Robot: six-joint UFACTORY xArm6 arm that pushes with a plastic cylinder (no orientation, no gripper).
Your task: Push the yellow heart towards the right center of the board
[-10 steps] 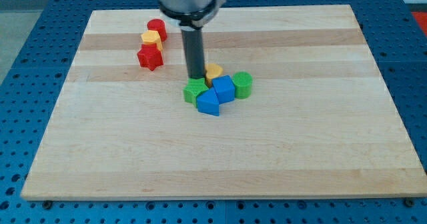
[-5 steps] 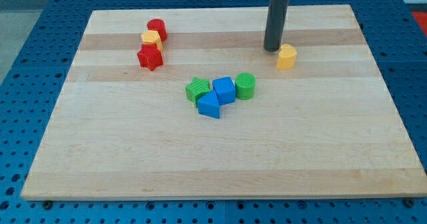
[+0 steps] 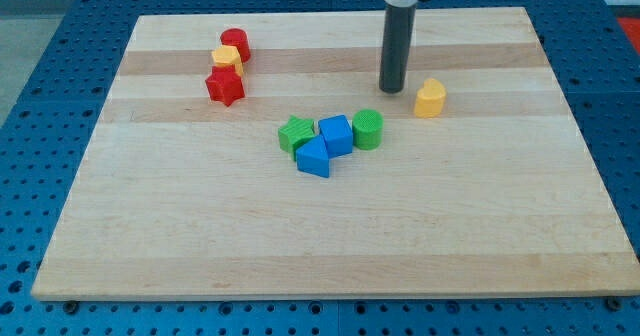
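Observation:
The yellow heart (image 3: 430, 98) lies on the wooden board (image 3: 330, 226), right of the middle and in the upper half. My tip (image 3: 391, 88) rests on the board just to the view's left of the heart, with a small gap between them. The dark rod rises from it to the view's top edge.
A cluster sits near the board's middle: a green star (image 3: 295, 134), a blue cube (image 3: 336, 134), a blue triangular block (image 3: 312, 157) and a green cylinder (image 3: 367, 128). At the upper left are a red cylinder (image 3: 236, 43), a yellow block (image 3: 227, 60) and a red star (image 3: 225, 85).
The yellow heart went from the middle cluster to the upper right, then shifted slightly down. My tip followed it and now has moved a little left of the heart.

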